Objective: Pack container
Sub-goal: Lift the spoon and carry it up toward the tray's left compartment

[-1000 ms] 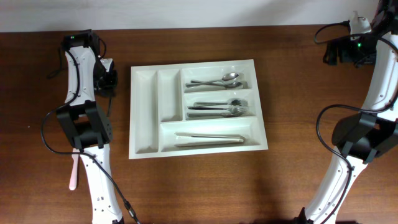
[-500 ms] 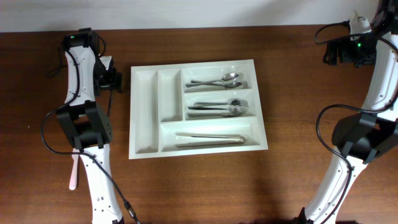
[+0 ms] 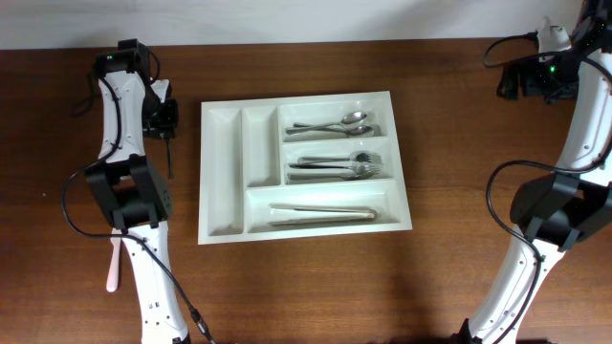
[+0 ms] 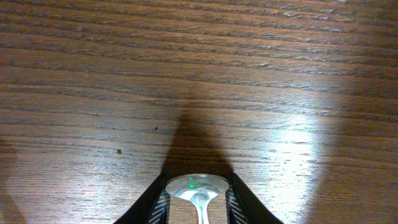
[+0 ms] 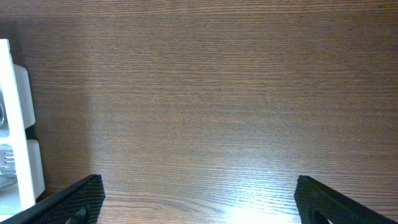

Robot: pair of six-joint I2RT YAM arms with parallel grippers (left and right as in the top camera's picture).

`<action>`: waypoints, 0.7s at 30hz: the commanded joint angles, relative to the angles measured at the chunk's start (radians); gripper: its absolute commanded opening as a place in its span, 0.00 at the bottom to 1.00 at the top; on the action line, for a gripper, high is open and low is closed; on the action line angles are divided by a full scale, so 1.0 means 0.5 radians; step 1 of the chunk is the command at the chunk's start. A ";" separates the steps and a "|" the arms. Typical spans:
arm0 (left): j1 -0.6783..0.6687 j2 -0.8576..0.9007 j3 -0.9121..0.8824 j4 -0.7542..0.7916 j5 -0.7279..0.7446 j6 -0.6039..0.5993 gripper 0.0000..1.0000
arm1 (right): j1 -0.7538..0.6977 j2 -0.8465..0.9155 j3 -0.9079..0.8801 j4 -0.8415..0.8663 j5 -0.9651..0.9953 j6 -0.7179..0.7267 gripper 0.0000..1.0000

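The container (image 3: 222, 172) is a white cutlery tray in the middle of the table. It holds spoons (image 3: 335, 124), forks (image 3: 344, 164) and tongs (image 3: 320, 212) in its three long compartments. The two narrow ones are bare. My left gripper (image 3: 164, 117) is left of the tray's far corner. In the left wrist view the left gripper (image 4: 196, 179) is shut on a metal spoon (image 4: 195, 188), bowl forward, just above the wood. My right gripper (image 3: 524, 82) is far right at the back. In the right wrist view it (image 5: 199, 199) is open and empty over bare wood.
A pink utensil (image 3: 113, 263) lies on the table at the left, beside the left arm's base. The tray's edge shows at the left of the right wrist view (image 5: 13, 124). The table's back edge runs just behind both grippers.
My left gripper has shifted slightly toward the back, still holding the spoon. The right arm has not moved.
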 commanded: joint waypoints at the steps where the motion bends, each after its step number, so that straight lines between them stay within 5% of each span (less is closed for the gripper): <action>1: 0.008 0.033 0.016 -0.001 0.066 0.003 0.29 | -0.010 -0.029 -0.011 0.005 0.004 0.004 0.99; 21: 0.003 0.032 0.062 -0.091 0.239 0.003 0.29 | -0.010 -0.029 -0.011 0.005 0.004 0.004 0.99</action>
